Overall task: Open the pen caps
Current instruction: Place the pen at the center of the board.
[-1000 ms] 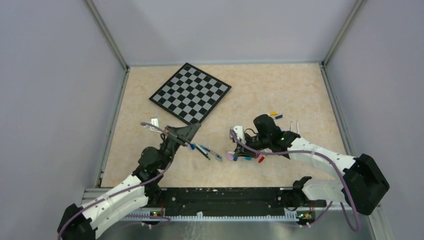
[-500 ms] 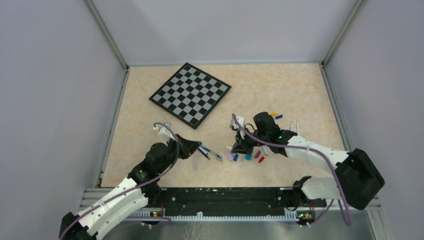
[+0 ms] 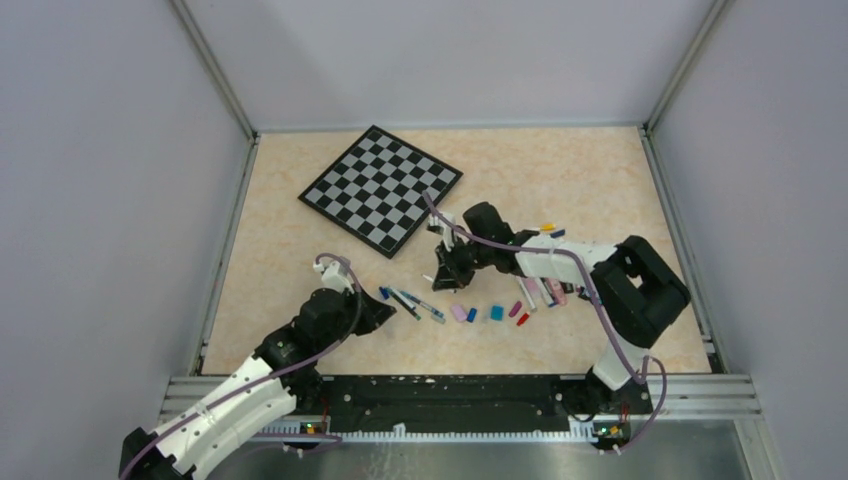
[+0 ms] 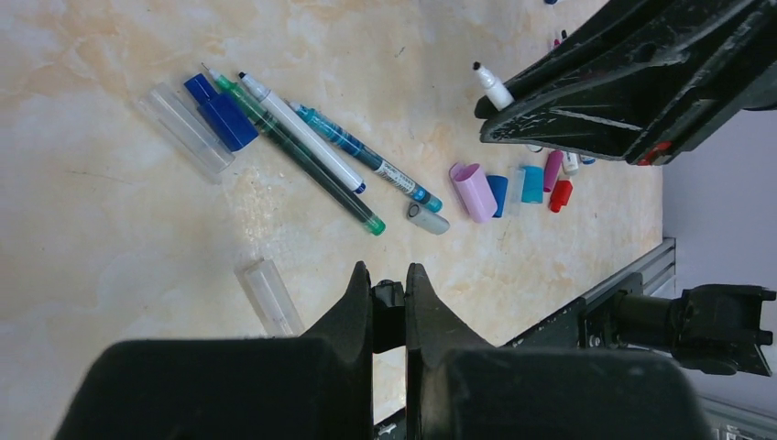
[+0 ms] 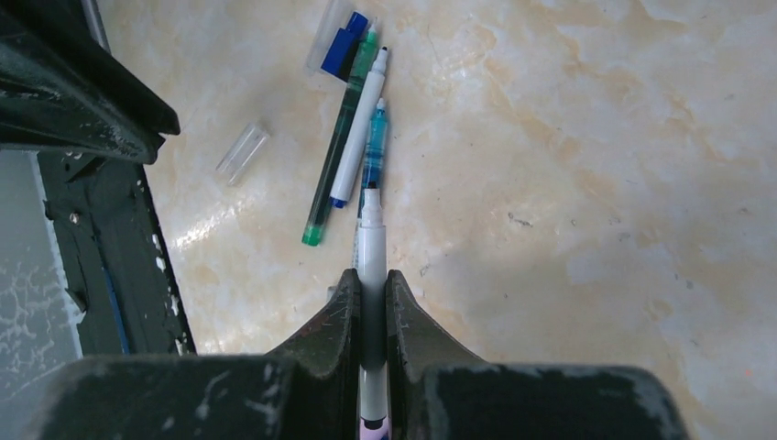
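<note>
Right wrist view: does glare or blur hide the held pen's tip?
Right wrist: the pen tip is sharp and glare-free; a shiny streak on the table lies well away from it. Left wrist: tip also clear. Top external: even light, tip too small.

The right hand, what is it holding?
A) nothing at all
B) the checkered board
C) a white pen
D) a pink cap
C: the right hand is closed on a white pen, and the pen's tip pokes out in front.
</note>
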